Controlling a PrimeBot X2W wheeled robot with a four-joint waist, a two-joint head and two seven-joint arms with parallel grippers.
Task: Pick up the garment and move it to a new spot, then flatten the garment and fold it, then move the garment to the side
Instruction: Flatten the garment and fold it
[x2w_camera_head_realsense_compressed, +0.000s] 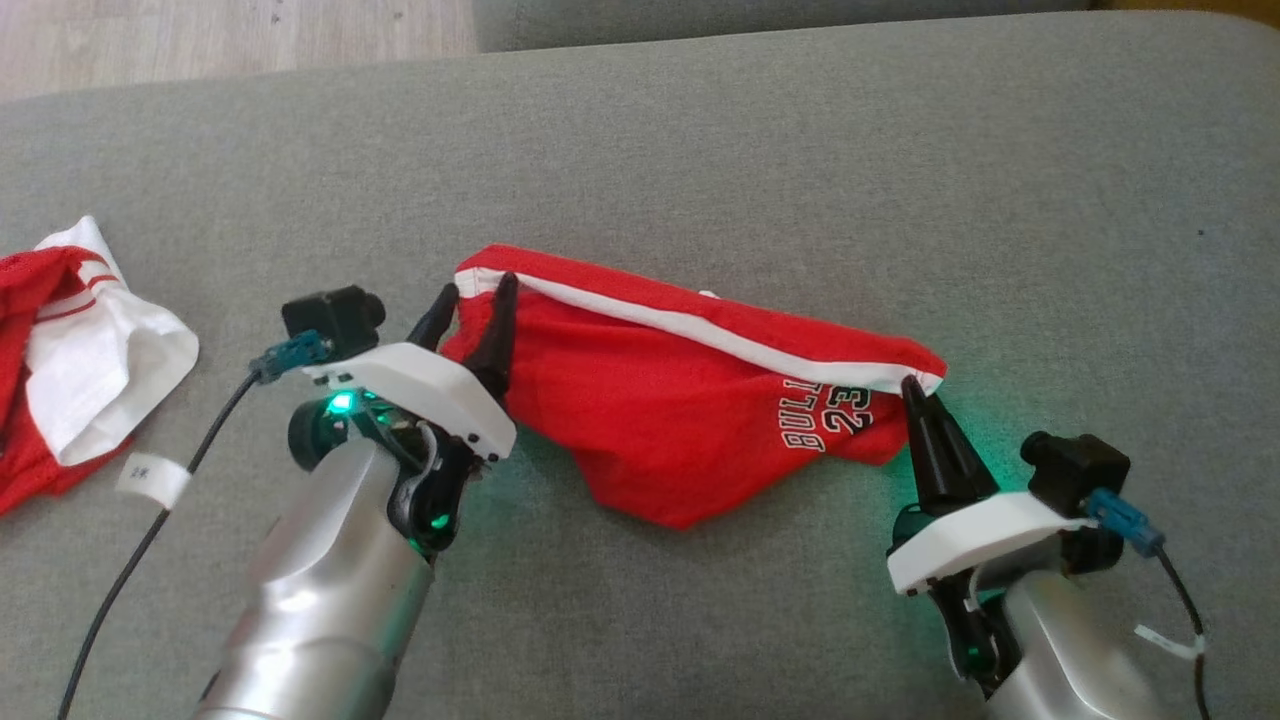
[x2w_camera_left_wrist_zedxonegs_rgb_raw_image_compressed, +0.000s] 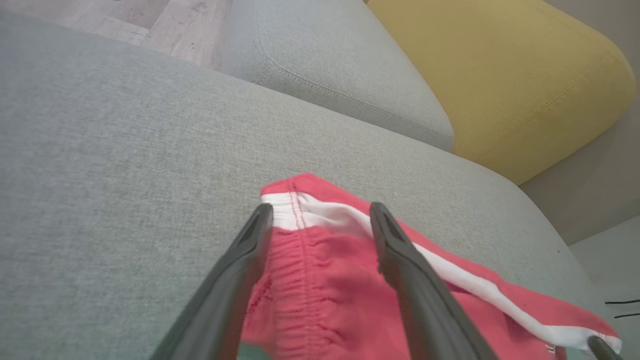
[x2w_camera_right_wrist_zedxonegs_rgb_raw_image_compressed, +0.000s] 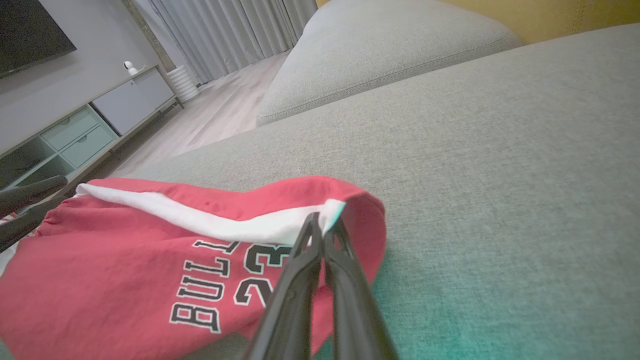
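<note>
Two grippers: left gripper (x2w_camera_head_realsense_compressed: 478, 287) released, right gripper (x2w_camera_head_realsense_compressed: 912, 384) clenched.
Left gripper: fingers (x2w_camera_left_wrist_zedxonegs_rgb_raw_image_compressed: 400, 260) spread wide, straddling the garment's left corner at the end of the white stripe (x2w_camera_head_realsense_compressed: 700, 335).
Right gripper: fingers pressed together on the garment's right corner, at the white trim next to the "BULLS 23" print (x2w_camera_head_realsense_compressed: 825, 420).
Garment (x2w_camera_head_realsense_compressed: 680, 400): one, red shorts, mid grey seat cushion (x2w_camera_head_realsense_compressed: 700, 150), stretched between both grippers, rumpled.
Second garment (x2w_camera_head_realsense_compressed: 90, 350): one, red and white, bunched, at the seat's left end, well apart.
Cushions: three, counting the seat, a second grey cushion (x2w_camera_left_wrist_zedxonegs_rgb_raw_image_compressed: 340, 65) and one yellow cushion (x2w_camera_left_wrist_zedxonegs_rgb_raw_image_compressed: 500, 75).
Wrist cameras (x2w_camera_head_realsense_compressed: 335, 312): two, black, one per gripper.
</note>
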